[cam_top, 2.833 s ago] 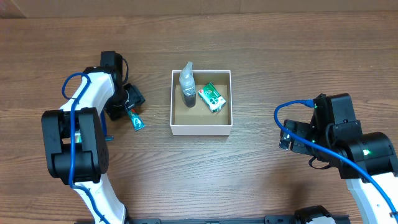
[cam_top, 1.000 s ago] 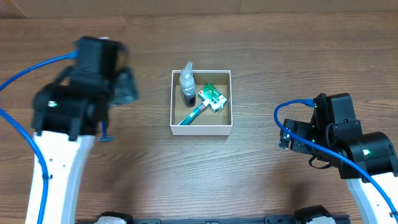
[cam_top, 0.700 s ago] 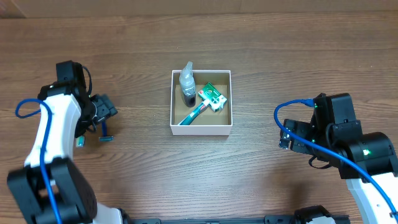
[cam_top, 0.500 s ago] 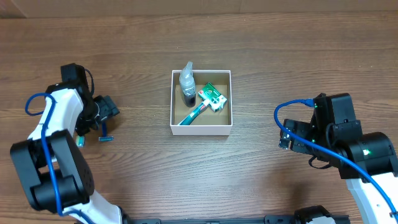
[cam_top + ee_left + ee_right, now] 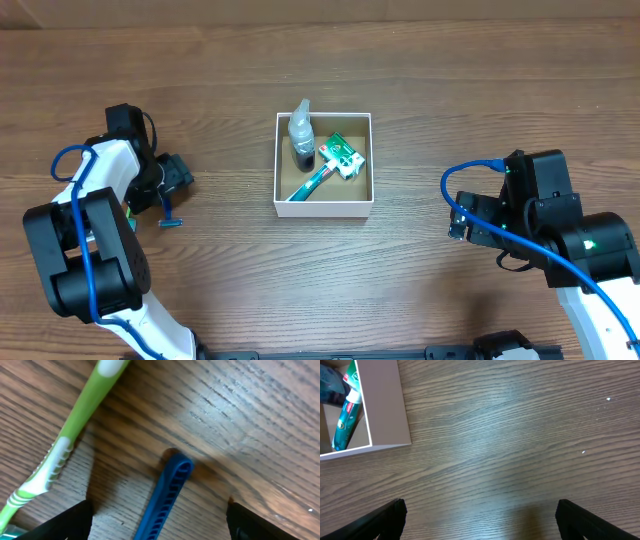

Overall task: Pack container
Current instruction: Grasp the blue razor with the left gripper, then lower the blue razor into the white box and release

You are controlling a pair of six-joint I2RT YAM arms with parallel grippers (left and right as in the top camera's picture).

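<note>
The container (image 5: 323, 209), a white-walled square box with a brown floor, sits mid-table. It holds a spray bottle (image 5: 301, 135), a green packet (image 5: 341, 155) and a teal tube (image 5: 312, 183). My left gripper (image 5: 168, 196) is open at the far left, low over a blue razor (image 5: 172, 222). In the left wrist view the razor's blue handle (image 5: 167, 497) lies between the open fingers (image 5: 157, 527), with a green toothbrush (image 5: 65, 445) beside it. My right gripper (image 5: 458, 222) is open and empty to the right of the container, whose corner (image 5: 385, 405) shows in the right wrist view.
The green toothbrush (image 5: 128, 218) is mostly hidden under my left arm in the overhead view. The teal tube (image 5: 344, 425) shows at the right wrist view's left edge. Bare wood table (image 5: 420, 90) surrounds the container.
The teal tube, held left of the box 2.8 s ago, now lies in the container. My left arm swung back to the far left and settled over the blue razor. The right arm stayed still.
</note>
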